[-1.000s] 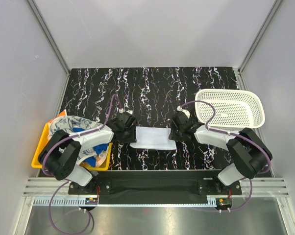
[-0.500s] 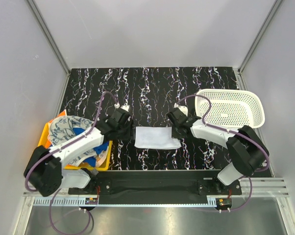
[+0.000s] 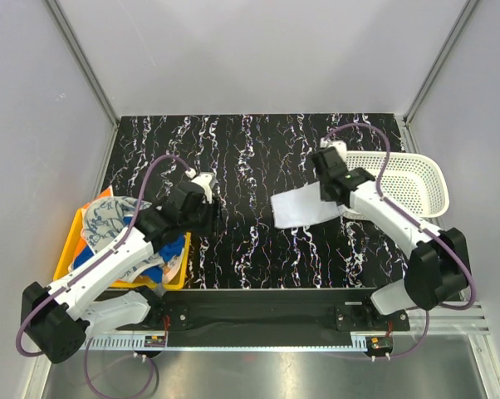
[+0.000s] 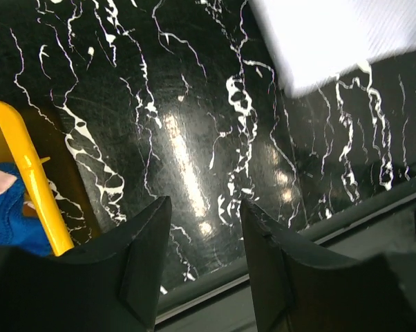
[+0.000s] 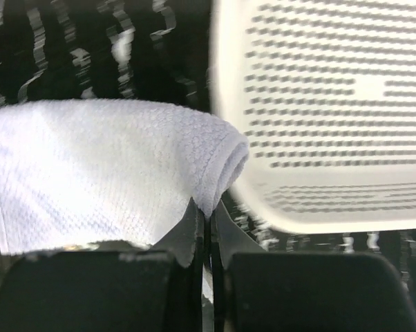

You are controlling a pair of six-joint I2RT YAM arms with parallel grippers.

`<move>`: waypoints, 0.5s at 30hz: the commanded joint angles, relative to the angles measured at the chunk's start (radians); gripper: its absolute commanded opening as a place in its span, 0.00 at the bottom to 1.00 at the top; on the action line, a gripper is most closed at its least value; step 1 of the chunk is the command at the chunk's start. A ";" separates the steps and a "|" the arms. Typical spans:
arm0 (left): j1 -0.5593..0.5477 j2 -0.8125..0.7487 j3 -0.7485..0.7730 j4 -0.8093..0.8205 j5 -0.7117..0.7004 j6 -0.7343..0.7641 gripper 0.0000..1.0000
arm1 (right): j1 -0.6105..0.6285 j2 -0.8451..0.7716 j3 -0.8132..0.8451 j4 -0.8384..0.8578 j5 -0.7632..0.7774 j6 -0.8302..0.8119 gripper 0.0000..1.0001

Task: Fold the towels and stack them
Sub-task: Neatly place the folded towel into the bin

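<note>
Top view, leftmost: the bin [image 3: 66, 249] holds a heap of unfolded towels [image 3: 109, 218]. Just beside it the left gripper [image 3: 207, 208] hangs over the table [image 3: 250, 150], jaws spread, holding nothing. Further right, the right gripper [image 3: 333, 189] pinches an edge of the folded white towel [image 3: 302, 206], seemingly lifted, close to the basket [image 3: 399, 195]. This looks like the stacking step. Next, the white towel needs laying flat and releasing without the fold springing open.
</note>
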 commanded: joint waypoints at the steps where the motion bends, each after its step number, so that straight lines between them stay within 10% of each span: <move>1: 0.000 -0.024 0.023 -0.012 0.062 0.054 0.50 | -0.089 -0.062 0.065 -0.013 0.006 -0.134 0.00; 15: -0.001 -0.059 -0.029 -0.023 0.119 0.096 0.49 | -0.453 -0.025 0.100 0.140 -0.107 -0.384 0.00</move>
